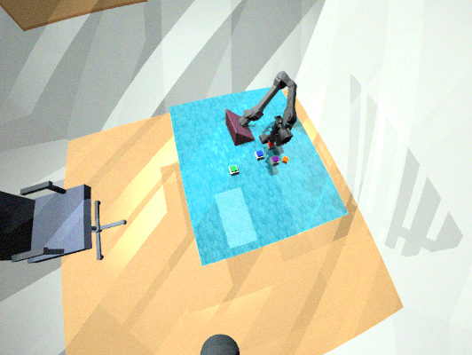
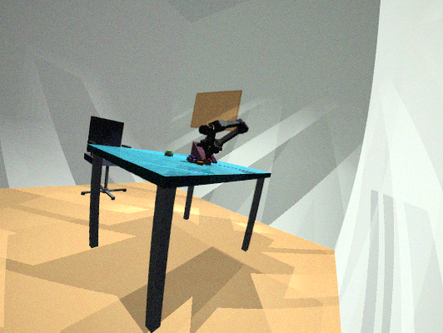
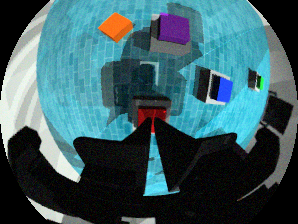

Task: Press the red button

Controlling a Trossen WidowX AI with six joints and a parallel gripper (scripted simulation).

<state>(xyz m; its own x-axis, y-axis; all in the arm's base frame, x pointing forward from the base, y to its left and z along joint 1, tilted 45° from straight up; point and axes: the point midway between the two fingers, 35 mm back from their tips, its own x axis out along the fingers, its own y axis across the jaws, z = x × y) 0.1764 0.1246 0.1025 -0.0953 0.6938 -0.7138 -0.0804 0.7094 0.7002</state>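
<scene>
The red button (image 1: 271, 145) (image 3: 152, 112) sits in a square housing on the blue table top (image 1: 208, 133) (image 3: 80, 65). It lies just in front of my fingertips in the wrist view, in shadow. My gripper (image 3: 152, 120) is shut with nothing between its fingers, and its tips overlap the near part of the red cap. The fingers hide that part of the button. I cannot tell whether the tips touch the cap or hang slightly above it.
The purple button (image 1: 275, 159) (image 3: 174, 29), blue button (image 1: 260, 153) (image 3: 224, 90) and green button (image 1: 233, 169) (image 3: 261, 82) stand nearby. An orange block (image 1: 285, 160) (image 3: 116, 27) lies beside the purple button. A maroon wedge (image 1: 237, 129) stands near the arm's base.
</scene>
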